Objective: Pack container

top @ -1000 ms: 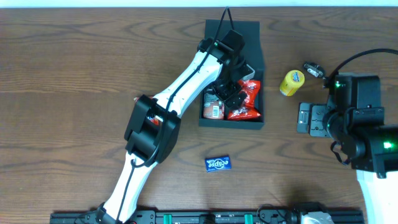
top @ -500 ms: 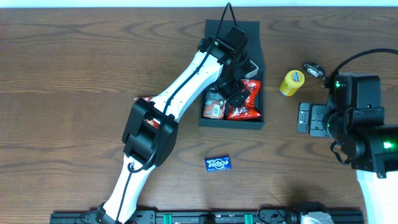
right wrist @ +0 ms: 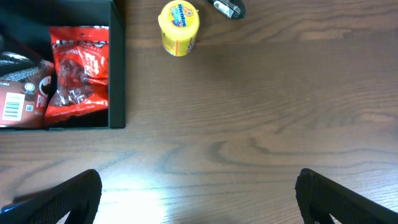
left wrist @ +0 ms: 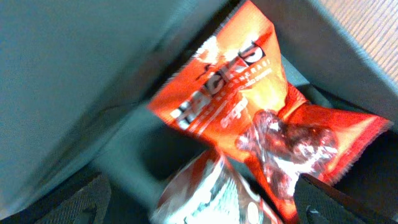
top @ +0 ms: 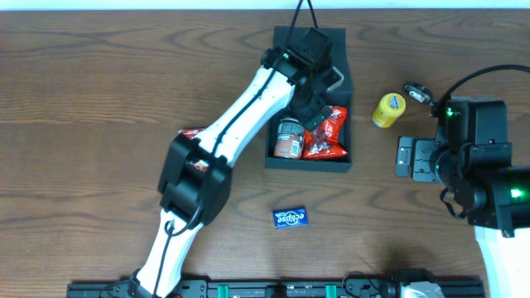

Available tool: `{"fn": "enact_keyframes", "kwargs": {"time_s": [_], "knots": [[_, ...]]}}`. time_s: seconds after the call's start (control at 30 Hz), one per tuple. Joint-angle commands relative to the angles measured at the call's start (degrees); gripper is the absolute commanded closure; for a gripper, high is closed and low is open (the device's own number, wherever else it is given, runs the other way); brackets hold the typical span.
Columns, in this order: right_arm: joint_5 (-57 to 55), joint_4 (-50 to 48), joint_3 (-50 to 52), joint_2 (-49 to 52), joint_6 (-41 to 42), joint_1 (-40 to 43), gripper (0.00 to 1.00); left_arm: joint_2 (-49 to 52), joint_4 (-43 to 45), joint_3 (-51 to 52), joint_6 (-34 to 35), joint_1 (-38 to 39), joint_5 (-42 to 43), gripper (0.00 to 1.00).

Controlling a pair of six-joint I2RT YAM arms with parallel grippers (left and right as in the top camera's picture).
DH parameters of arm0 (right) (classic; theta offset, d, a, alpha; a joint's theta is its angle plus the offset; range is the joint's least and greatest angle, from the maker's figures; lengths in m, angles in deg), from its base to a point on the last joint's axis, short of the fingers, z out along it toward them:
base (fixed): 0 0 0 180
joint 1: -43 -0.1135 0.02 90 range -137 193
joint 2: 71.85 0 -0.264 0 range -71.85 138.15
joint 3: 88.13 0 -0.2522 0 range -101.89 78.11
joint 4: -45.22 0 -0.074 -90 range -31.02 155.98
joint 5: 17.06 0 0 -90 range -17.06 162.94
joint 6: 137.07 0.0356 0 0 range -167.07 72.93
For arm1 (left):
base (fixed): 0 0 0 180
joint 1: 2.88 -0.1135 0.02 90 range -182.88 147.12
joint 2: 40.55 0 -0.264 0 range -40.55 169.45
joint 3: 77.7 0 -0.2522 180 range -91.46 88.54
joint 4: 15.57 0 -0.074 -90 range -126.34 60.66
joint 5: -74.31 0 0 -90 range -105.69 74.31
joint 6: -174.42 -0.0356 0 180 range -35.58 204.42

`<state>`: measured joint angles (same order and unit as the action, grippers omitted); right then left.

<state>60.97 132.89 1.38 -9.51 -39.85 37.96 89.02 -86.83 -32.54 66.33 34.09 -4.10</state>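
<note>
**While the left arm hangs over it, the container holds two snacks**

Where the table (top: 99, 83) runs toward its far edge, the container (top: 308, 163) sits a little right of centre. Its flap lid is folded back flat on the far side.

Inside lie two things. A red snack bag (top: 329, 136) lies against the right wall. Touching it on the left is a brown item (top: 287, 139) with a barcode, possibly a can, though the wrist view blurs it.

The left gripper (top: 319, 108) hangs above the box's far half. Its fingers are spread wide and nothing is caught between them.

The right gripper (right wrist: 200, 202) is well apart to the right, over bare wood. It is likewise fully spread and grips nothing.

Outside the box, a yellow tub (top: 387, 108) stands just right of it, with a small dark clip-like object (top: 416, 91) near that. A blue gum pack (top: 291, 217) lies on the near side. A red packet (top: 189, 132) peeks out from under the left arm.
</note>
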Motion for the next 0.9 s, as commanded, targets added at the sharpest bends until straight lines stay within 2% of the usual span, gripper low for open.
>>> {"fn": "enact_keyframes", "kwargs": {"time_s": [0.0,0.13,0.3,0.4,0.5,0.73,0.87], "knots": [[0.2,0.0,0.5,-0.3,0.8,0.5,0.01,-10.0,-1.2,0.0,4.0,0.0,-3.3,0.05],[0.5,0.0,0.5,-1.3,0.8,0.5,0.01,-18.6,-4.7,0.0,7.6,0.0,-6.4,0.05],[1.3,0.7,0.5,-3.9,0.1,0.5,0.01,-25.8,-15.6,0.0,15.2,-0.6,-16.3,0.05],[1.2,1.6,0.5,-6.2,0.0,0.5,0.01,-27.7,-23.6,0.0,18.3,-1.0,-16.9,0.05],[-1.1,1.7,0.5,-8.2,0.0,0.5,0.01,-29.2,-28.6,0.1,18.3,-0.6,-17.0,0.05],[-5.2,-0.4,0.5,-6.8,0.5,1.8,0.01,-29.7,-29.7,0.1,18.4,-0.1,-13.5,0.05],[-7.1,-1.7,1.5,-3.1,3.8,5.3,0.01,-31.0,-30.2,0.1,18.2,-0.1,-13.5,0.05]]}}
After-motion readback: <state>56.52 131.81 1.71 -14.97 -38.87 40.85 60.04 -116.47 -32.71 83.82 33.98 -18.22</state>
